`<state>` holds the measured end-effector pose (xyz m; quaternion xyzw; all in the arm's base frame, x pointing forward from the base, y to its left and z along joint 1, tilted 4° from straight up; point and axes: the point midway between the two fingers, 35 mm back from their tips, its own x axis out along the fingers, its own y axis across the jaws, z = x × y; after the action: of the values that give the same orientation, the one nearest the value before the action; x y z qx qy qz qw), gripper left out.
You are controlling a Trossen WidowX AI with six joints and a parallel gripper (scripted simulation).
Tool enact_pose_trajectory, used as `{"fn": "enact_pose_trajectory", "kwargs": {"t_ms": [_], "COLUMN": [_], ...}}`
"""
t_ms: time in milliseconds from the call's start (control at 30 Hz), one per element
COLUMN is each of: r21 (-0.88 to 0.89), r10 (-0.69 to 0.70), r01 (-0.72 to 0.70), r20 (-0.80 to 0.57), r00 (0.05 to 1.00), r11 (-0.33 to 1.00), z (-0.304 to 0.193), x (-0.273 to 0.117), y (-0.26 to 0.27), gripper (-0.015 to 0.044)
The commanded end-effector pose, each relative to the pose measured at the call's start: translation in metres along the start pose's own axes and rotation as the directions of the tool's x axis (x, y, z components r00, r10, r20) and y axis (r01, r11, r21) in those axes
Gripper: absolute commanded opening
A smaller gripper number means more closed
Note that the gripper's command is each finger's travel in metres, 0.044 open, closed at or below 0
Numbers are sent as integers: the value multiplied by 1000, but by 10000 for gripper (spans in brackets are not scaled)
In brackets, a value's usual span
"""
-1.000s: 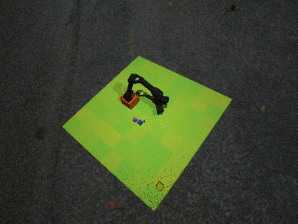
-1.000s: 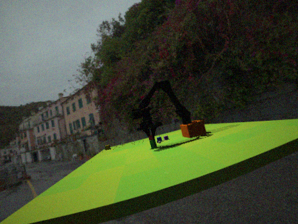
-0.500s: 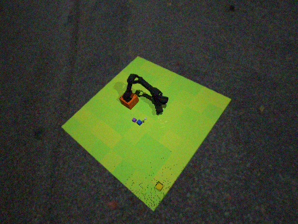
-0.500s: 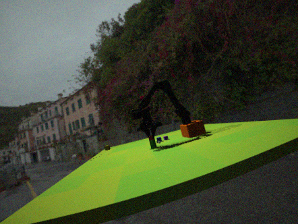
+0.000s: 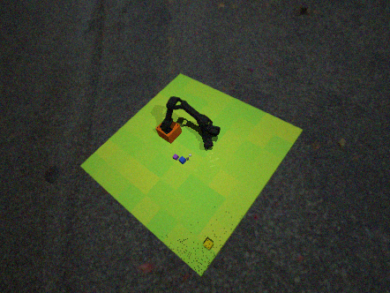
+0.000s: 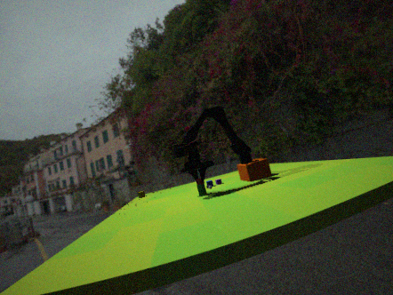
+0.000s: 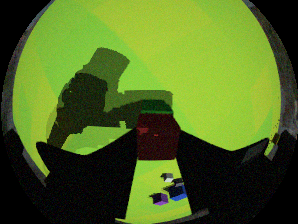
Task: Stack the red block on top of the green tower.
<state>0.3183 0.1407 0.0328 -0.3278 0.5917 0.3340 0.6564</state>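
Note:
My gripper is shut on the red block and points down. The red block sits between the fingertips, dark in the shade. The green tower stands upright on the mat. In the exterior view the red block is directly above the tower top, and I cannot tell whether they touch. In the wrist view the red block covers most of the tower, with a strip of its green top showing beyond the block's far edge. In the top view the tower cannot be made out.
A blue block and a purple block lie close together near the arm's orange base. A small whitish piece lies beside them. A yellow block is near a mat corner.

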Motion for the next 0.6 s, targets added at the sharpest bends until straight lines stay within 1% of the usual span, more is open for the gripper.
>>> {"fn": "enact_pose_trajectory", "kwargs": {"t_ms": [0, 500, 533, 567], "r21": [0, 0, 0, 0], "r10": [0, 0, 0, 0], "r01": [0, 0, 0, 0], "r20": [0, 0, 0, 0], "r00": [1000, 1000, 1000, 1000], "r11": [1000, 1000, 1000, 1000], "z": [0, 0, 0, 0], "x": [0, 0, 0, 0], "y": [0, 0, 0, 0], "gripper": [26, 420, 440, 440]}}
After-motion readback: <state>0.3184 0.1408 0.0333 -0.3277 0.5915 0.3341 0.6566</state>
